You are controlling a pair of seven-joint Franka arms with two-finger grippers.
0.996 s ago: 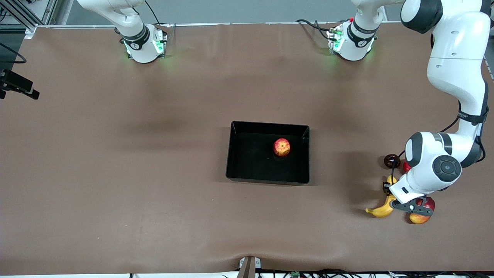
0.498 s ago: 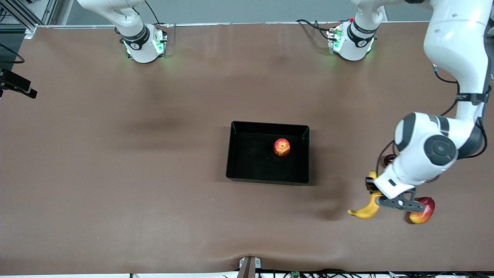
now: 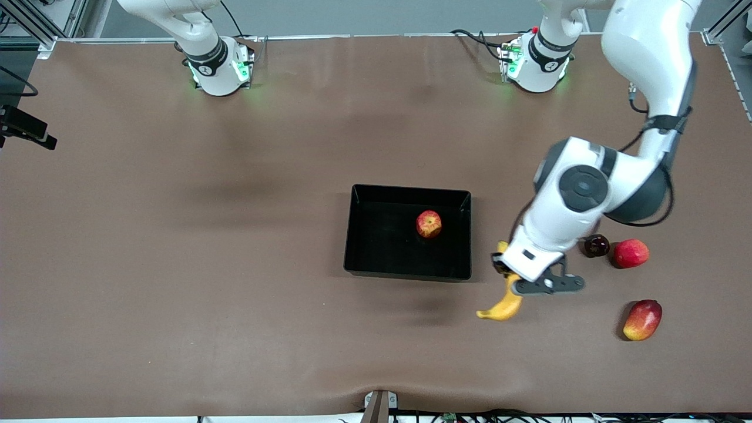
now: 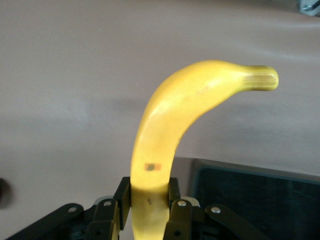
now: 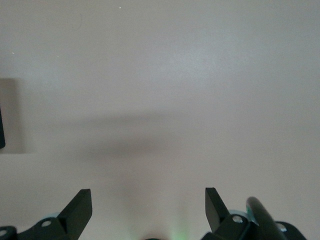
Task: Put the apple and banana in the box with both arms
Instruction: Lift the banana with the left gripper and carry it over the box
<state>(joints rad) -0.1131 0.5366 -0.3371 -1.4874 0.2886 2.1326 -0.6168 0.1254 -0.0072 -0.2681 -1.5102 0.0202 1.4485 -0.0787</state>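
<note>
The black box (image 3: 358, 235) stands in the middle of the table with the red-yellow apple (image 3: 429, 224) inside it. My left gripper (image 3: 512, 281) is shut on the yellow banana (image 3: 503, 306) and holds it in the air over the mat, just off the box's corner toward the left arm's end. In the left wrist view the banana (image 4: 170, 120) sticks out from between my fingers (image 4: 172, 190), with a box corner (image 4: 255, 200) below. My right gripper (image 5: 148, 207) is open and empty over bare mat; its fingers show at the left edge of the front view.
A smooth red round fruit (image 3: 631, 253) and a dark round fruit (image 3: 596, 245) lie toward the left arm's end. A red-yellow mango (image 3: 642, 319) lies nearer the front camera than they do. Both arm bases stand along the table's back edge.
My left gripper has lifted the banana off the mat beside the mango and carried it toward the box. The red round fruit is uncovered now. The apple has not moved.
</note>
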